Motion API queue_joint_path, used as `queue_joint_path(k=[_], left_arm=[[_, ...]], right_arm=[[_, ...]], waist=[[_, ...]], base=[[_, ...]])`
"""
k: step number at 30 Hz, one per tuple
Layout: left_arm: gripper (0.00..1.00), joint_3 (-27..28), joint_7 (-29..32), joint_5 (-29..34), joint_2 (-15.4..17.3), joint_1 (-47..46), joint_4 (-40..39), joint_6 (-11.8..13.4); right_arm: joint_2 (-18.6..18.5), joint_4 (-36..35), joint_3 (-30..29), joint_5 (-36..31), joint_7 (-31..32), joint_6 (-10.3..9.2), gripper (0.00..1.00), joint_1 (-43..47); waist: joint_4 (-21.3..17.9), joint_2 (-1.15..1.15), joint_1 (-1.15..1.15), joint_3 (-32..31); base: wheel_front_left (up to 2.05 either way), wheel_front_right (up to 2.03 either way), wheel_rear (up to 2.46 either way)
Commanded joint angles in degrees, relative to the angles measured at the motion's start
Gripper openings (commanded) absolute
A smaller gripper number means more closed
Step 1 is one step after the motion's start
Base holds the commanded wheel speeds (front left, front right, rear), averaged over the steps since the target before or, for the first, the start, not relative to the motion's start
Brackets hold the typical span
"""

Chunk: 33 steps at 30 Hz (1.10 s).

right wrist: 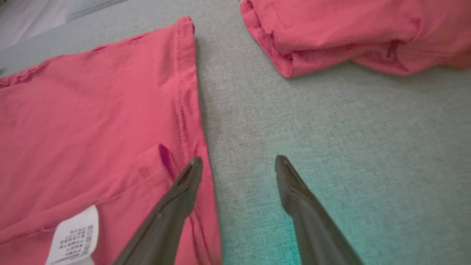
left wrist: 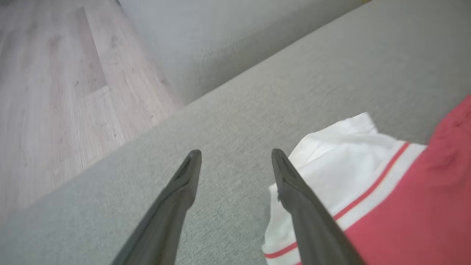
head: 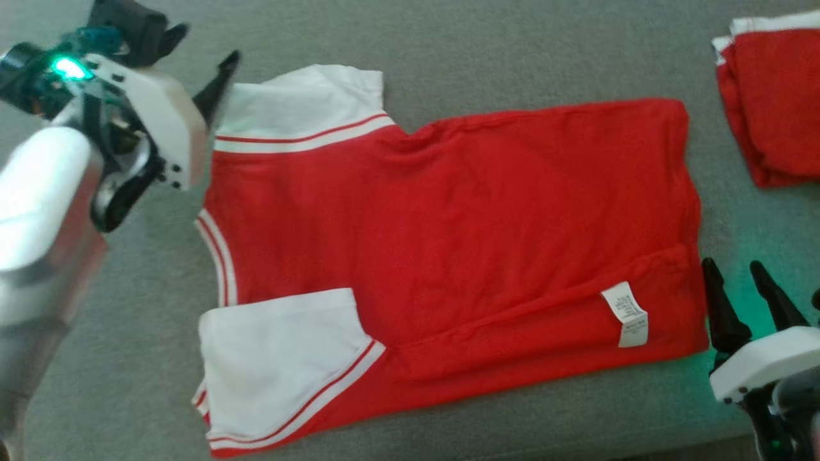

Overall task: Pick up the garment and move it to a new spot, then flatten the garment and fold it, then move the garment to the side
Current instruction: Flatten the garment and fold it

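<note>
Though I can't read the care label (head: 624,315), left gripper (left wrist: 236,154) by the T-shirt's (head: 448,224) far sleeve (head: 301,102) and right gripper (head: 732,266) by its hem (head: 688,192) gape empty.

Head camera: set high, looking steeply down over the whole garment (head: 448,243); wrist cameras: low and close at its opposite ends, the left seemingly angled toward the floor (left wrist: 55,92).
</note>
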Motion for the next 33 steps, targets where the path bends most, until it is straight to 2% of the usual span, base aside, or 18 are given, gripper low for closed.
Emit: queue_joint_path(k=[1,4,9,20,29,30,32,33], left_arm=[[1.0,1.0,-0.7,-0.9,3.2,-3.8,1.7,0.1],[1.0,-1.6,-1.8,-3.2,3.5,-6.4,7.3,0.1],[1.0,-5.8,-2.4,-7.7,3.3,-8.1,10.0,0.1],[1.0,-19.3,-1.0,-16.1,6.3,-10.7,7.3,0.1],[1.0,-24.8,-2.7,-20.7,7.1,-13.5,4.4,0.1],[0.94,-25.6,-2.5,-21.0,7.3,-13.8,4.2,0.1],[0.54,-27.1,-2.3,-21.4,7.8,-14.3,3.9,0.1],[0.39,-27.8,-2.0,-21.7,8.0,-14.6,4.0,0.1]], right_arm=[[-1.7,-1.6,1.0,0.1,-0.8,0.37,1.0,-1.2],[-1.7,-1.2,1.1,0.2,-1.3,0.37,1.0,-1.9],[-1.4,-0.7,0.5,0.2,-1.8,0.37,1.0,-2.0],[-0.7,-0.4,0.1,-1.1,-2.8,0.37,1.0,-3.0],[-0.3,-1.0,-0.1,-1.2,-3.0,0.37,1.0,-3.3],[-0.2,-1.0,-0.1,-1.3,-3.0,0.37,1.0,-3.3],[-0.1,-1.0,-0.1,-1.2,-3.1,0.37,1.0,-3.3],[0.0,-0.9,-0.1,-1.2,-3.1,0.37,1.0,-3.4]], waist=[[-2.0,0.0,-0.02,2.1],[-2.7,0.0,-0.02,3.0],[-2.8,0.0,-0.02,3.5],[-1.4,0.0,-0.02,4.0],[-1.5,0.0,-0.02,4.7],[-1.6,0.0,-0.02,4.8],[-1.7,0.0,-0.02,4.8],[-1.7,0.0,-0.02,4.9]], base=[[0.0,0.0,0.0],[0.0,0.0,0.0],[0.0,0.0,0.0],[0.0,0.0,0.0],[0.0,0.0,0.0],[0.0,0.0,0.0],[0.0,0.0,0.0],[0.0,0.0,0.0]])
